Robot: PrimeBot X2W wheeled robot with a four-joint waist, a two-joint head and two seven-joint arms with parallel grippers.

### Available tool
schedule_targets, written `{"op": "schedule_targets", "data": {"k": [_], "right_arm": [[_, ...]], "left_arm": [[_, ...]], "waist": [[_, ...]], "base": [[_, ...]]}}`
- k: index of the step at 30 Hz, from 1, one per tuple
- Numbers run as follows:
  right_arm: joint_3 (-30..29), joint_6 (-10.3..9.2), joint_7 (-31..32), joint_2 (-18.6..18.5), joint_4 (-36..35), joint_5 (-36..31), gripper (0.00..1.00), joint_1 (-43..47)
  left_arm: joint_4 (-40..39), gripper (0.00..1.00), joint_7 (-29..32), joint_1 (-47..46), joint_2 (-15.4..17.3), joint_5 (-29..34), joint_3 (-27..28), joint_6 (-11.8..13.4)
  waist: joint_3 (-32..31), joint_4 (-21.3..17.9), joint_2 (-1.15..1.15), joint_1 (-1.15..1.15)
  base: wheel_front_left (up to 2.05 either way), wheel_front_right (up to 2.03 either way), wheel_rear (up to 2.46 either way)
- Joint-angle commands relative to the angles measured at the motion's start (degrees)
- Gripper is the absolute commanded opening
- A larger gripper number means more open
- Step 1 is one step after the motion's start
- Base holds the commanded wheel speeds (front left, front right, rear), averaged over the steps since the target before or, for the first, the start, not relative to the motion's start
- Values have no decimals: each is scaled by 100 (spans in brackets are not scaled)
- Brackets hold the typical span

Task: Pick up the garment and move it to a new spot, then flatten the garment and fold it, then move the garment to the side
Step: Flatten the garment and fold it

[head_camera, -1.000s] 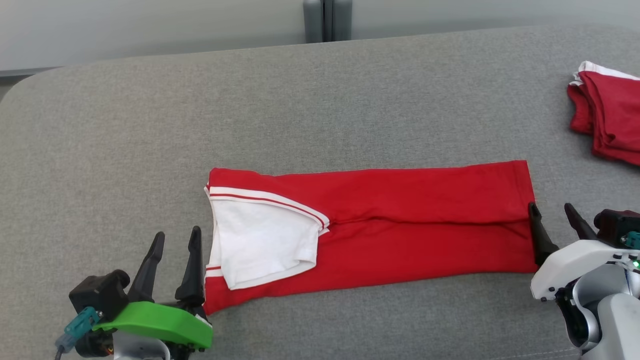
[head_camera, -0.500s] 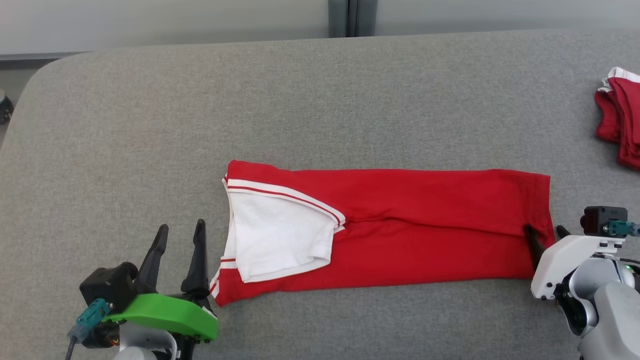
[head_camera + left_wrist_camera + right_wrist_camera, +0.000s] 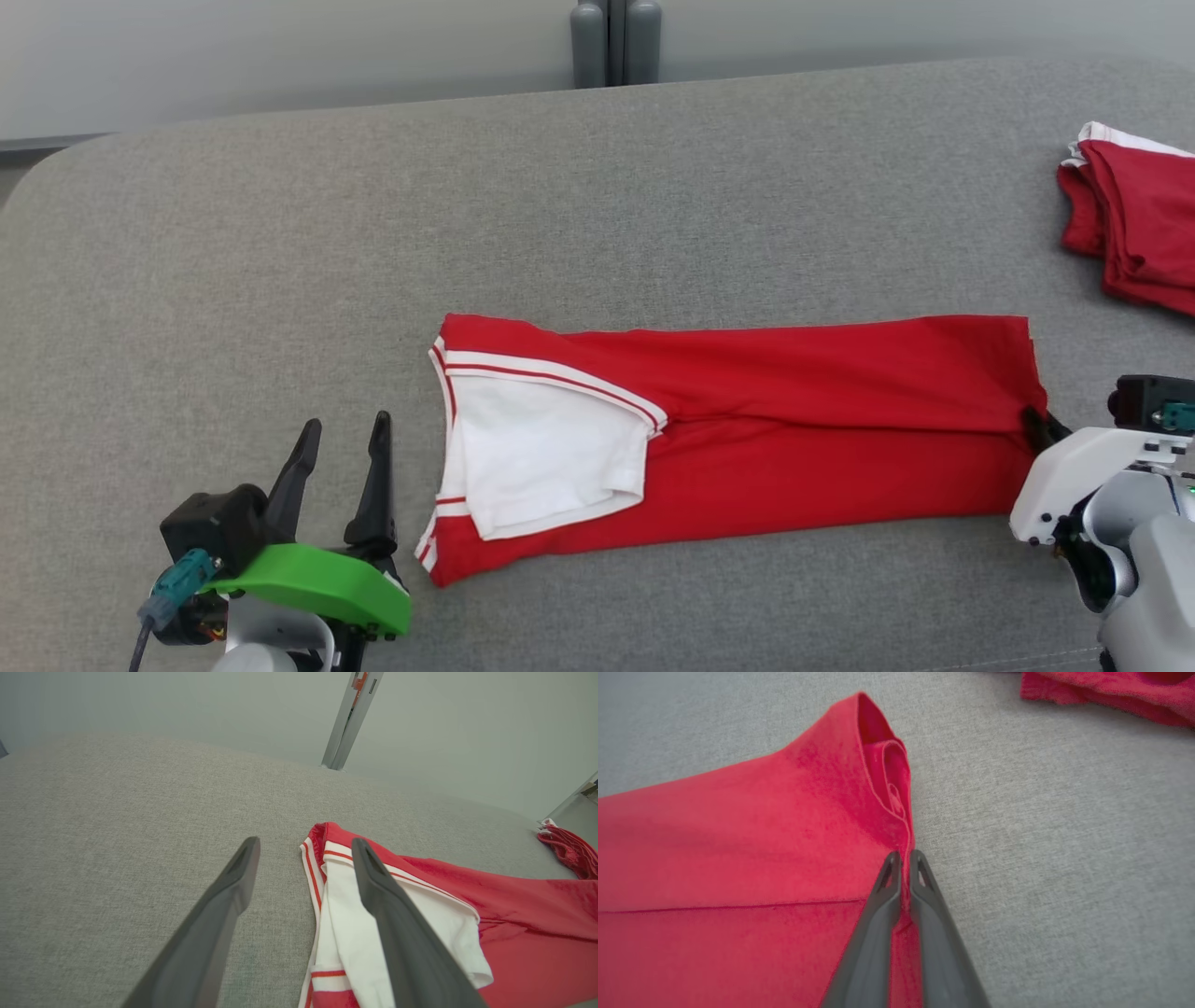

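Right gripper (image 3: 903, 857) — now tight on garment (image 3: 794, 439)

Grey woven upholstered surface (image 3: 280, 233) with rounded corner, pale plain wall (image 3: 280, 56) behind, grey vertical post (image 3: 616, 42) at centre

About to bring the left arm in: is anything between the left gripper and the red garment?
Nothing: the head view shows a bare strip of grey upholstery between the left gripper and the red garment.

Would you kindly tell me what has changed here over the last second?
The right claw, open a second ago, closed on the right end of the garment, pinching its edge. The left claw stayed open beside the collar end, and the garment lies folded lengthwise as before.
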Motion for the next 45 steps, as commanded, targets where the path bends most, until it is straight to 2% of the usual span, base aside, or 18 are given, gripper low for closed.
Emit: {"op": "schedule_targets", "data": {"k": [1,6,12,22,28,36,45], "right_arm": [[-50,-15,-60,-132,9,89,0,82],[-205,-14,-163,-417,-117,164,0,266],[123,-12,-182,-204,-807,500,0,568],[1503,-12,108,129,-2678,868,0,914],[2401,-9,236,472,-3195,1112,0,730],[3227,-9,111,930,-2829,1489,0,271],[3671,-8,-277,1060,-1851,1705,0,-367]], "left_arm": [[10,100,18,-45,53,-1,-2,23],[26,100,40,42,68,-19,-19,44],[26,100,55,128,93,-66,-16,72],[-25,100,86,101,114,-84,-22,114],[0,100,30,42,78,-115,-22,113],[70,100,-39,-75,-2,-146,-65,62],[215,100,-157,-206,-109,-176,-104,17]], "waist": [[-66,-83,0,0],[-156,-198,0,0],[-242,-319,0,0],[-264,-265,0,0],[-235,-69,0,0],[-137,235,0,0],[29,513,0,0]], "base": [[0,0,0],[0,0,0],[0,0,0],[0,0,0],[0,0,0],[0,0,0],[0,0,0]]}}
